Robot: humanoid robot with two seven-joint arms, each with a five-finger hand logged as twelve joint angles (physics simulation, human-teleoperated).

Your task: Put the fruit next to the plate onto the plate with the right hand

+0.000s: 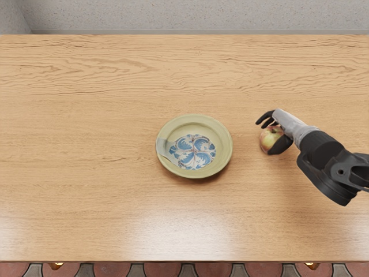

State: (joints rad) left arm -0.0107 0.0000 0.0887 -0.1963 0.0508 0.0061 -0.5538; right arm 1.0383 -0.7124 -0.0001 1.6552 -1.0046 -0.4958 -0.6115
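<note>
Right hand (281, 130) curls around apple (268, 138), beside plate (225, 140).

Between my right hand (282, 134), closed around the apple (268, 139) at right, and the plate (195, 119) mid-frame lies open table (115, 86); the plate's raised rim is the 1 hurdle.

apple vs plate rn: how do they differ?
Size: the apple is small and ball-shaped, the plate far wider and shallow. Colour: apple yellow-red, plate pale green with a blue swirl centre. State: the right hand curls its fingers around the apple; the plate is untouched and holds nothing. Shared: both look round from above.
</note>
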